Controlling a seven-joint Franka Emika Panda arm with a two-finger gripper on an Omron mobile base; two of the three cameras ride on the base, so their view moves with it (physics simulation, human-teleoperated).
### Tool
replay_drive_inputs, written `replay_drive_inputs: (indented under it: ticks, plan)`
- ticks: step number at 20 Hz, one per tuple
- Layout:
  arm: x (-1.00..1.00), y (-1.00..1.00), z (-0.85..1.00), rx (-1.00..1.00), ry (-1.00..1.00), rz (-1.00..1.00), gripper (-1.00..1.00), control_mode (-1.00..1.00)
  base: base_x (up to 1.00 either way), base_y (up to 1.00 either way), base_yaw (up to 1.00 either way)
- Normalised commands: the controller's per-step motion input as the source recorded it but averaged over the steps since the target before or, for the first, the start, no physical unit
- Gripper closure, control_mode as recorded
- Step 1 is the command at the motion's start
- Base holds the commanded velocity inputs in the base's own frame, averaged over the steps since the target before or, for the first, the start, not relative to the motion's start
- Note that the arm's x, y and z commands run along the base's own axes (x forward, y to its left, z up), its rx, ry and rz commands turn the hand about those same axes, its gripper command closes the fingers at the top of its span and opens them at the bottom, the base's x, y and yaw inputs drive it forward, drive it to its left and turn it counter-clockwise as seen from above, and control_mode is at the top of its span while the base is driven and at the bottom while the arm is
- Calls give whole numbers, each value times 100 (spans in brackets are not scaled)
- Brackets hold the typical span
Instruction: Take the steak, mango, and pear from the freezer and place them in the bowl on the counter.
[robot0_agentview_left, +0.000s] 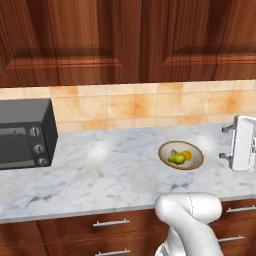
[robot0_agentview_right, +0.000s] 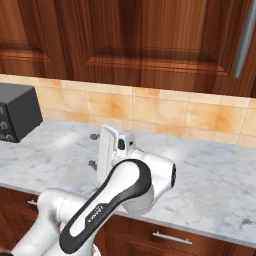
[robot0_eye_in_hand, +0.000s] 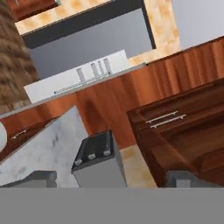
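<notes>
Partly hidden: mango (robot0_agentview_left: 186, 155) behind pear (robot0_agentview_left: 176, 158) in bowl (robot0_agentview_left: 196, 163).

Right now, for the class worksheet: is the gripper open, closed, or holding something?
Gripper: open. In the hand view its fingertips stand wide apart with nothing held between them.

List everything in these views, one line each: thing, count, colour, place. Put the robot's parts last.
bowl: one, tan with brown rim, on the counter, right of centre.
pear: one, yellow-green, in the bowl.
mango: one, orange-yellow, in the bowl, right of the pear.
toaster oven: one, black, three knobs, counter's left end.
counter: one, white-grey marble, over brown drawers.
wall cabinets: dark brown wood, above the tan tile backsplash.
gripper: one, white, above the counter right of the bowl; jaws hard to read.
</notes>
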Motion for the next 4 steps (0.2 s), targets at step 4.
replay_drive_inputs:
  ticks: [4]
  plan:
    - [-58, 59, 91, 0, -14, 0, -100, -100, 0, 0, 0]
